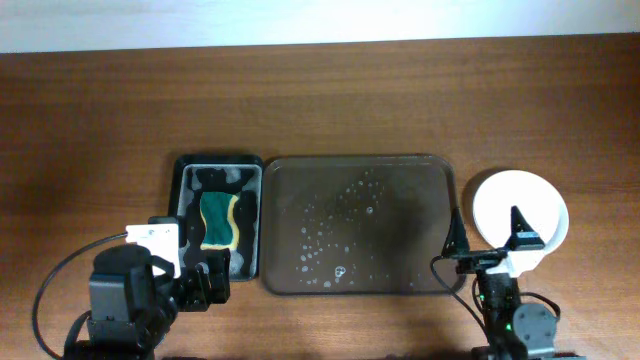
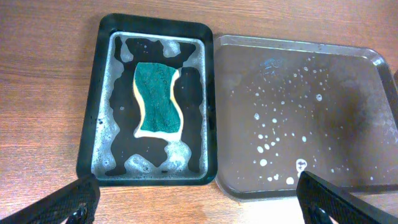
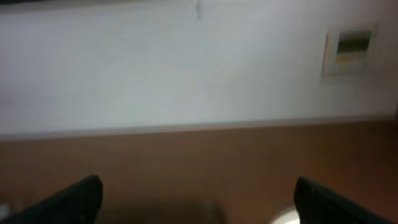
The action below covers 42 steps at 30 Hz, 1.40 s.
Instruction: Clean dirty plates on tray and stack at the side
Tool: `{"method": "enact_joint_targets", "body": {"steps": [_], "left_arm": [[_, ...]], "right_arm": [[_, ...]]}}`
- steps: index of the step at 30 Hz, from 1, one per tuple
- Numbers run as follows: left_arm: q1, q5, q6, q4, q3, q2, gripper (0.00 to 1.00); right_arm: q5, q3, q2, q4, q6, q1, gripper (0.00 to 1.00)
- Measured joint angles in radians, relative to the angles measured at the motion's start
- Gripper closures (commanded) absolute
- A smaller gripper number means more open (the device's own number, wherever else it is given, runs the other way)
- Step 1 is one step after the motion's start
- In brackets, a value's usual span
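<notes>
The dark brown tray (image 1: pixel 400 190) lies in the middle of the table, with only soap bubbles and water on it; it also shows in the left wrist view (image 2: pixel 348 93). White plates (image 1: pixel 520 195) sit stacked on the table just right of the tray; I cannot tell how many. My right gripper (image 1: pixel 488 232) is open and empty, one finger over the stack's near part and one by the tray's right rim. Its wrist view (image 3: pixel 199 202) faces the far wall. My left gripper (image 1: pixel 205 280) (image 2: pixel 202 202) is open and empty, in front of the sponge container.
A black sponge container (image 1: pixel 185 200) (image 2: pixel 93 124) holds foamy water and a green-and-yellow sponge (image 1: pixel 218 220) (image 2: pixel 158 99), directly left of the tray. The wooden table runs back to a white wall.
</notes>
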Motion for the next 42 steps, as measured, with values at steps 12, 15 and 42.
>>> {"method": "enact_joint_targets", "body": {"steps": [12, 15, 42], "left_arm": [[0.0, 0.0, 0.0, 0.0, 0.0, 0.0, 0.01], [0.0, 0.0, 0.0, 0.0, 0.0, 0.0, 0.01], [0.014, -0.06, 0.181, 1.019, -0.906, -0.613, 0.0]], "right_arm": [[-0.003, -0.005, 0.004, -0.109, 0.0, 0.0, 0.01], [-0.003, -0.005, 0.004, -0.109, 0.001, 0.0, 0.01], [-0.004, -0.005, 0.001, -0.109, 0.0, 0.0, 0.01]]}}
